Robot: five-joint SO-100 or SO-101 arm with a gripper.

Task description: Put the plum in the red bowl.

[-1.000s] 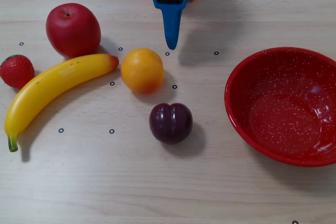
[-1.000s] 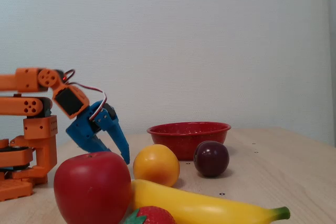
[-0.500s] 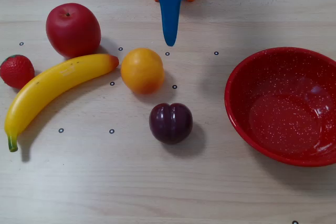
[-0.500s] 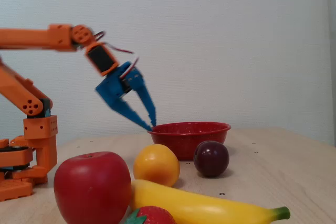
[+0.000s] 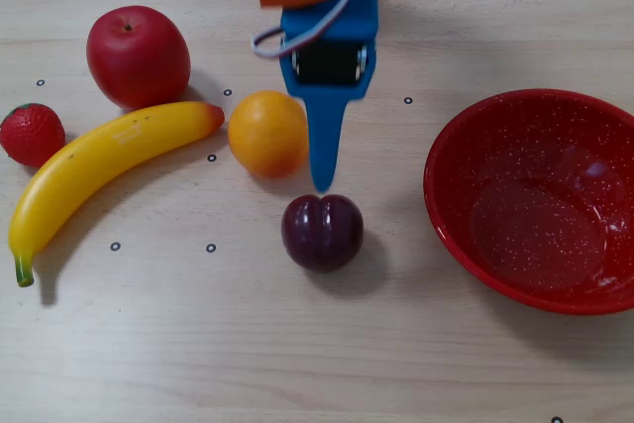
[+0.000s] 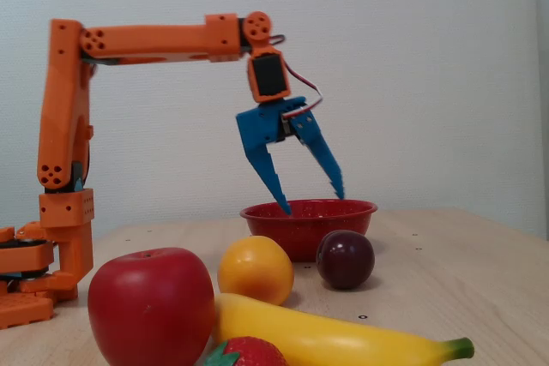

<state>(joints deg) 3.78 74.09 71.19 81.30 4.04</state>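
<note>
I'm at the approach step: my pincer (image 6: 312,200) hangs spread wide and empty above the plum (image 5: 322,232), which sits on the desk (image 5: 297,364) between the orange (image 5: 267,133) and the red bowl (image 5: 540,200). Next I'd descend squarely; the orange just beside could catch a finger.

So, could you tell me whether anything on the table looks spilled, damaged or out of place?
Nothing stands out. The plum sits whole on the table, the red bowl is upright and empty, and the end effector hangs open above them.
</note>
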